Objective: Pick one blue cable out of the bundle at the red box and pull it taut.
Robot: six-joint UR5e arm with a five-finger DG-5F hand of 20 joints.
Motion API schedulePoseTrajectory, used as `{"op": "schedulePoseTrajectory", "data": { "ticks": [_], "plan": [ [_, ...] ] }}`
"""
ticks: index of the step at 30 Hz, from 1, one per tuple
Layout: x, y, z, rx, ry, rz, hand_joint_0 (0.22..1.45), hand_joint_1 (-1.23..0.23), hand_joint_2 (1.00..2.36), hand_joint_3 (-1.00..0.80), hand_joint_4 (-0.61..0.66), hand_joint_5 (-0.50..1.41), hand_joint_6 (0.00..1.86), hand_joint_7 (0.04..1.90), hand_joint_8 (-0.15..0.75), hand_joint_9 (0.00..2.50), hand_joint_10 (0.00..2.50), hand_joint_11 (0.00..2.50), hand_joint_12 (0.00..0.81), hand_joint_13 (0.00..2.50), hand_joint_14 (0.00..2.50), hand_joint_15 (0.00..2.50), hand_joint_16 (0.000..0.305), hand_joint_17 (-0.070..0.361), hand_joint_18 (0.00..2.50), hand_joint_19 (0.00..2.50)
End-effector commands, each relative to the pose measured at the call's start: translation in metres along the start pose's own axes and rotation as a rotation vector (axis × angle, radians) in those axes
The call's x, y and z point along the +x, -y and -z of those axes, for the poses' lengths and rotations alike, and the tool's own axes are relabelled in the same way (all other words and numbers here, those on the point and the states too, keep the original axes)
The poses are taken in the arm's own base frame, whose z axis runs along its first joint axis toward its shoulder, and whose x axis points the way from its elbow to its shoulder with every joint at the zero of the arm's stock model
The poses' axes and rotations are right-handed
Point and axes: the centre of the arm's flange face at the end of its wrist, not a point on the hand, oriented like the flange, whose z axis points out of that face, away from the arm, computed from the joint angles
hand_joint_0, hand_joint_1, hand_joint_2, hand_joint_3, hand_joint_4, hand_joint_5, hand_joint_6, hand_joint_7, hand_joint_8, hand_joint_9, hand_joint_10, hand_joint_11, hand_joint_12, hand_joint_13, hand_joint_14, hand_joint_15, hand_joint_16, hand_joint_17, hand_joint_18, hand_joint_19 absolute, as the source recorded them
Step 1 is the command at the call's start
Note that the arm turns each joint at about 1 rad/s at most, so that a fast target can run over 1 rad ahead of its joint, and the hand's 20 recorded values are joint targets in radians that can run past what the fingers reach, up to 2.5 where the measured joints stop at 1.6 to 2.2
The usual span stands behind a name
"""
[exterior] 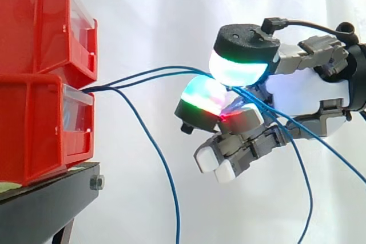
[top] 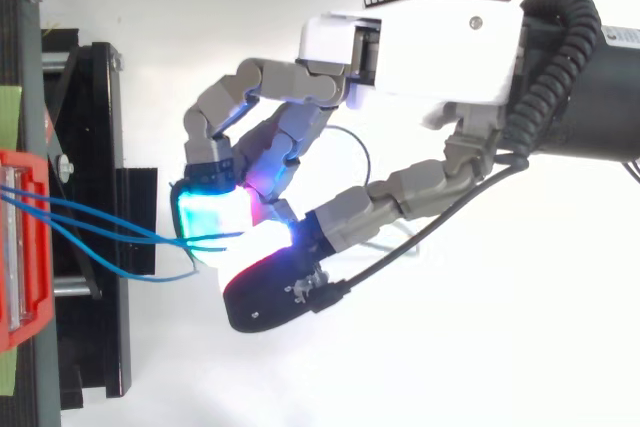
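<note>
The robot hand is curled, its glowing pads pinching blue cable that runs ahead of the fingertips to the red box; two strands seem caught, so pulling may tighten both; a third strand hangs slack below and could snag.

— What carries everything here?
— A black stand, at the lower left of the side view.
— And directly on it?
— A lower red bin sits on its top, reaching almost to the stand's end. An upper red bin is stacked on that one.
— Anything else on the stand?
— A bolt in its end face, and a pale green patch on its top beside the bin.
</note>
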Motion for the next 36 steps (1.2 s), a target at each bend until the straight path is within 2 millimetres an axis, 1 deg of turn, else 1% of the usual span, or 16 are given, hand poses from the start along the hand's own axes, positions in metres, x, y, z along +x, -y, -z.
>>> {"op": "schedulePoseTrajectory", "data": {
  "ticks": [1,10,12,13,15,16,21,23,29,33,36],
  "plan": [
    [0.0003,0.0005,-0.0003,0.0,0.0,0.0,0.75,-1.0,1.01,-0.34,-0.05,-0.14,0.91,1.09,0.295,1.02,0.01,1.25,0.36,0.65,0.02,0.43,0.053,0.119,0.62,0.29],
    [0.0014,0.0004,-0.0002,0.001,-0.001,0.0,0.77,-1.0,1.0,-0.46,-0.05,-0.15,0.91,1.05,0.279,0.98,0.01,1.21,0.36,0.62,0.02,0.4,0.053,0.119,0.59,0.27],
    [0.0014,0.0004,-0.0002,0.001,-0.001,0.0,0.76,-1.01,1.0,-0.5,-0.05,-0.15,0.91,1.01,0.28,0.97,0.01,1.2,0.359,0.61,0.02,0.4,0.053,0.119,0.6,0.28],
    [0.0014,0.0004,-0.0002,0.001,-0.001,0.0,0.75,-1.01,1.0,-0.5,-0.02,-0.15,0.91,0.97,0.284,0.96,0.01,1.19,0.359,0.61,0.02,0.41,0.053,0.119,0.59,0.28],
    [0.0014,0.0004,-0.0002,0.001,-0.001,0.0,0.72,-1.01,1.0,-0.5,0.03,-0.15,0.9,0.98,0.285,0.96,0.01,1.18,0.36,0.6,0.02,0.41,0.053,0.119,0.59,0.29],
    [0.0014,0.0004,-0.0002,0.001,-0.001,0.0,0.67,-1.01,1.0,-0.5,0.05,-0.14,0.89,0.98,0.287,0.96,0.01,1.19,0.36,0.6,0.02,0.41,0.053,0.119,0.58,0.3],
    [0.0014,0.0002,-0.0004,-0.001,-0.001,0.0,0.57,-0.93,1.0,-0.5,0.08,-0.14,0.88,0.99,0.31,0.99,0.01,1.21,0.367,0.61,0.02,0.43,0.054,0.121,0.58,0.34],
    [0.0014,0.0002,-0.0004,-0.001,-0.001,0.0,0.51,-0.89,1.0,-0.5,0.09,-0.14,0.88,0.96,0.322,1.0,0.01,1.21,0.383,0.62,0.02,0.43,0.057,0.128,0.58,0.35],
    [0.0014,0.0002,-0.0004,-0.001,-0.001,0.0,0.43,-0.78,1.0,-0.5,0.11,-0.13,0.86,0.91,0.373,1.07,0.01,1.2,0.415,0.64,0.02,0.43,0.064,0.144,0.6,0.36],
    [0.0014,0.0004,-0.0002,0.001,-0.001,0.0,0.45,-0.69,1.0,-0.5,0.1,-0.12,0.85,0.94,0.365,1.09,0.01,1.22,0.407,0.65,0.02,0.44,0.062,0.139,0.59,0.38],
    [0.0014,0.0002,-0.0004,-0.001,-0.001,0.0,0.48,-0.66,1.0,-0.5,0.08,-0.12,0.84,0.96,0.351,1.11,0.01,1.24,0.396,0.65,0.02,0.45,0.059,0.133,0.57,0.4]
  ]
}}
